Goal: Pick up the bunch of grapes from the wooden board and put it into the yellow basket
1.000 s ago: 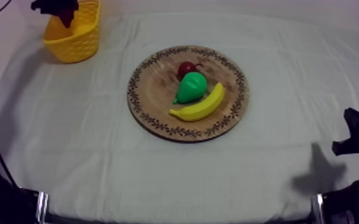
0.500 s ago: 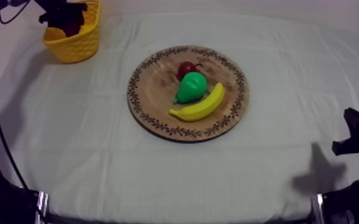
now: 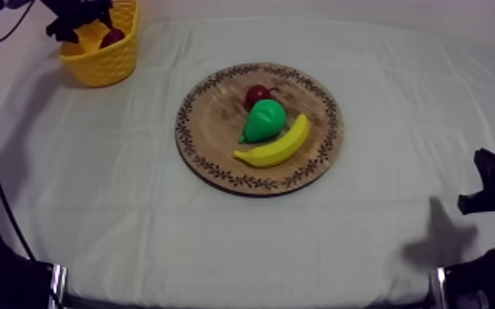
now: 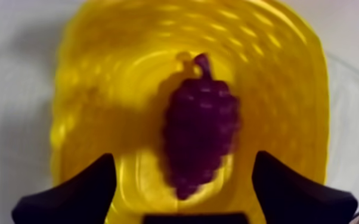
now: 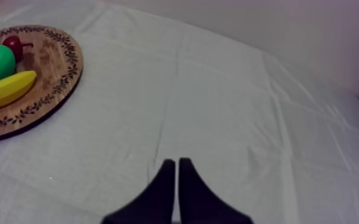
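Purple grapes (image 4: 200, 128) lie in the basket (image 4: 277, 71); my left gripper (image 4: 183, 158), wide open and empty, could tip it if withdrawn sideways.

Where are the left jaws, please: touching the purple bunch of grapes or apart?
Apart: left wrist view shows yellow basket between grapes and left gripper's open jaws.
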